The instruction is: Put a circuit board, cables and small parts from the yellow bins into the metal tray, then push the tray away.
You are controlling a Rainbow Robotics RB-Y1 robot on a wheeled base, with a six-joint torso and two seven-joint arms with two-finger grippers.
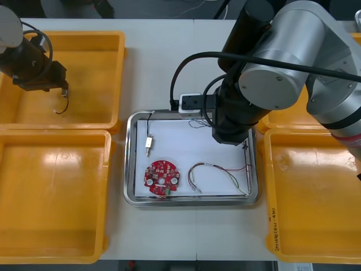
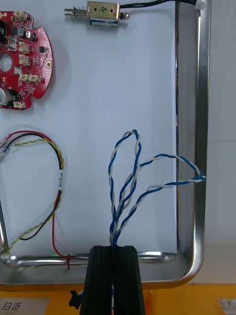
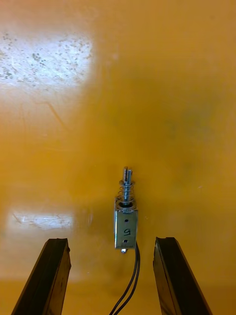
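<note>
blue-white cable pinched in the right hand over the tray; left hand wide beside a small metal part

Four yellow bins, one metal tray, one red circuit board, two small metal parts, one blue-white twisted cable, one red-yellow cable.

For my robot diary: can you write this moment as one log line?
right pincer: shut on blue-white cable, over tray | left pincer: open over part in bin | tray: board, red-yellow cable, second part
</note>
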